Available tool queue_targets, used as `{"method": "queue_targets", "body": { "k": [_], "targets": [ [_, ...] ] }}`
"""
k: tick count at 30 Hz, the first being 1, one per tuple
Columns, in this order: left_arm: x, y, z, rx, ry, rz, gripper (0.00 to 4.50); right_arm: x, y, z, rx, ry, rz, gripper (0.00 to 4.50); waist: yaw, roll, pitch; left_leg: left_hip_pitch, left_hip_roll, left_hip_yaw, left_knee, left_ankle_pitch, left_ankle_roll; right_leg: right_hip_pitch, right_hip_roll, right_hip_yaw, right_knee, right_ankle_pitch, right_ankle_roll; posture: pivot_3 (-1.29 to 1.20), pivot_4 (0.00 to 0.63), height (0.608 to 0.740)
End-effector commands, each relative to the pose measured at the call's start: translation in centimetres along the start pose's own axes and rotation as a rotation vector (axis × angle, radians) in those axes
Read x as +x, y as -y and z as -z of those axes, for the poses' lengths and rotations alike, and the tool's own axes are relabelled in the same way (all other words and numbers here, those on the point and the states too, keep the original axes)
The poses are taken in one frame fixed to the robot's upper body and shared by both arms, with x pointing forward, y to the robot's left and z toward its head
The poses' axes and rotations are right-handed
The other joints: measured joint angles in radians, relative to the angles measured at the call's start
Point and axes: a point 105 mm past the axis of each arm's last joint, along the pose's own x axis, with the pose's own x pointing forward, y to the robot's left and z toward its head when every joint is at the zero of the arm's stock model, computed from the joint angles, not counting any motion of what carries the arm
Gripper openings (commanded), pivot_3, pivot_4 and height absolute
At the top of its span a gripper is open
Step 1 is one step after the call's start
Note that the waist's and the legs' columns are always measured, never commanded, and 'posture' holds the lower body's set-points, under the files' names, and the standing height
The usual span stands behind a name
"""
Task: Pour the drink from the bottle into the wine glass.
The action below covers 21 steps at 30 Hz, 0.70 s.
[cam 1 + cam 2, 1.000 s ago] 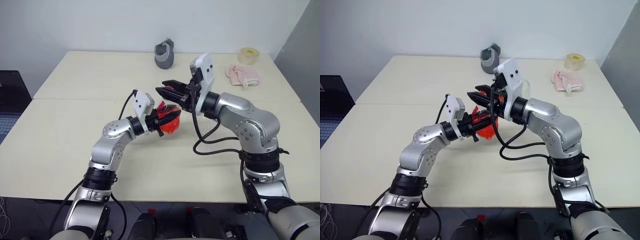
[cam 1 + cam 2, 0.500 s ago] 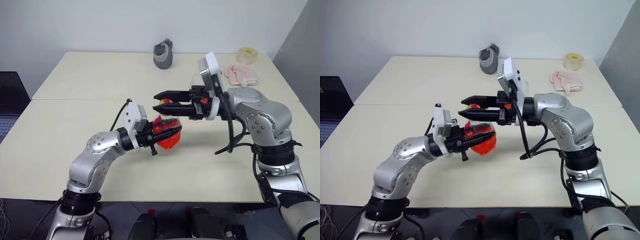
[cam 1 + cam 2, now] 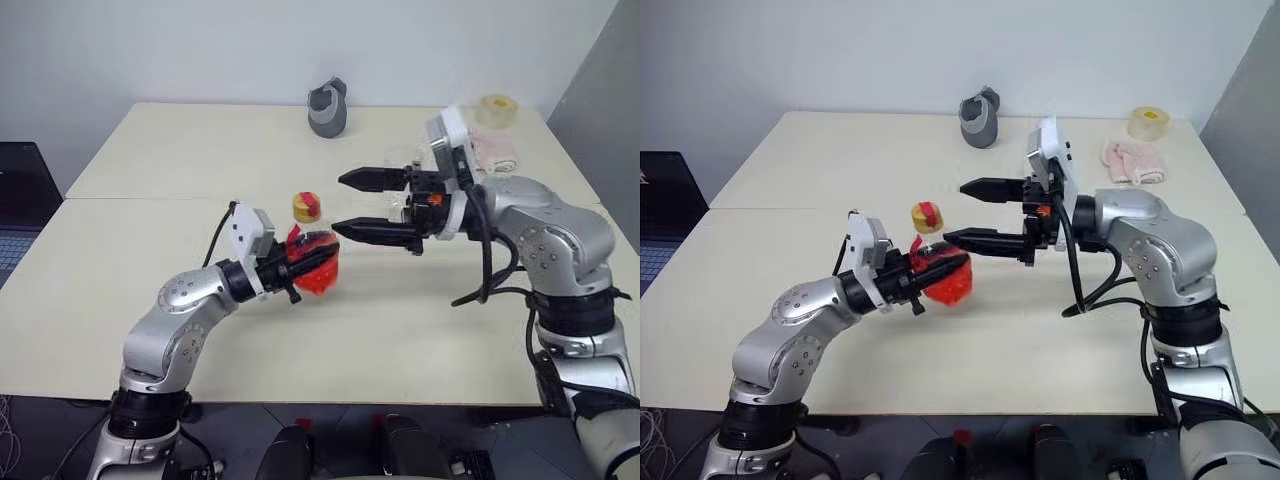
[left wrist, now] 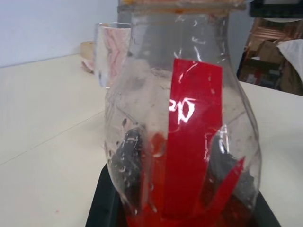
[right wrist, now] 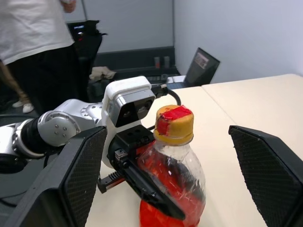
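Observation:
My left gripper (image 3: 304,266) is shut on the bulbous base of the bottle (image 3: 312,262), which it holds upright over the middle of the table. The yellow cap (image 3: 306,207), with red tape across it, sits on the neck. The red drink (image 4: 189,215) fills the lower part of the bottle. Just to the right of the cap, my right gripper (image 3: 342,204) is open wide, pointing left, its fingertips (image 5: 97,137) apart from the bottle. The wine glass (image 4: 110,54) stands beyond the bottle; in the eye views my right gripper mostly hides it.
A grey cup-like object (image 3: 326,108) stands at the back middle of the table (image 3: 150,150). A tape roll (image 3: 495,110) and a pink cloth (image 3: 490,150) lie at the back right. A laptop (image 3: 18,185) sits off the left edge. A person (image 5: 33,38) stands off to the left of the table.
My right gripper has opened off the cap and drawn back to the right. My left gripper has carried the bottle a little to the left and towards me.

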Motion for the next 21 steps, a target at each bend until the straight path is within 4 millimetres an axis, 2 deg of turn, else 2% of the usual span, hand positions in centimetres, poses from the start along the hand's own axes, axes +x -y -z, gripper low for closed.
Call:
{"method": "queue_targets", "body": {
  "k": [1, 4, 9, 16, 21],
  "targets": [
    [1.2, -0.7, -1.9, 0.082, 0.082, -0.016, 1.04, 0.2, -0.2, -1.2, -0.065, 0.039, 0.088, 4.46, 0.001, 0.000, 0.000, 0.000, 0.000, 0.000, 0.000, 0.000, 0.000, 0.000, 0.000, 0.000, 0.000, 0.000, 0.000, 0.00, 0.150, 0.740],
    [2.3, -1.5, -2.2, 0.101, 0.109, -0.023, 1.04, 1.0, 0.9, -1.4, -0.090, 0.075, 0.235, 4.46, 0.001, 0.000, 0.000, 0.000, -0.001, 0.000, 0.000, 0.000, -0.001, 0.000, 0.000, 0.000, 0.000, 0.000, 0.000, 0.00, 0.150, 0.740],
    [3.6, -2.4, -2.7, 0.118, 0.137, -0.015, 1.04, 2.1, 1.6, -2.0, -0.111, 0.119, 0.356, 4.46, 0.000, 0.000, 0.000, 0.000, 0.000, 0.001, 0.000, 0.001, -0.001, -0.001, 0.000, 0.000, 0.000, 0.000, 0.000, 0.00, 0.150, 0.740],
    [4.6, -2.2, -2.7, 0.129, 0.150, 0.028, 1.04, 3.2, 1.7, -2.6, -0.125, 0.146, 0.373, 4.46, -0.001, 0.000, 0.000, -0.001, -0.001, 0.000, 0.000, 0.001, -0.001, -0.001, 0.000, 0.000, 0.000, 0.000, 0.000, 0.00, 0.150, 0.740],
    [4.9, -2.6, -3.1, 0.140, 0.155, 0.040, 1.04, 3.8, 1.7, -2.3, -0.124, 0.142, 0.366, 4.46, -0.002, 0.000, 0.000, 0.000, -0.001, 0.000, 0.000, 0.001, -0.001, -0.001, 0.000, 0.000, 0.000, 0.000, 0.000, 0.00, 0.150, 0.740]
  ]
}}
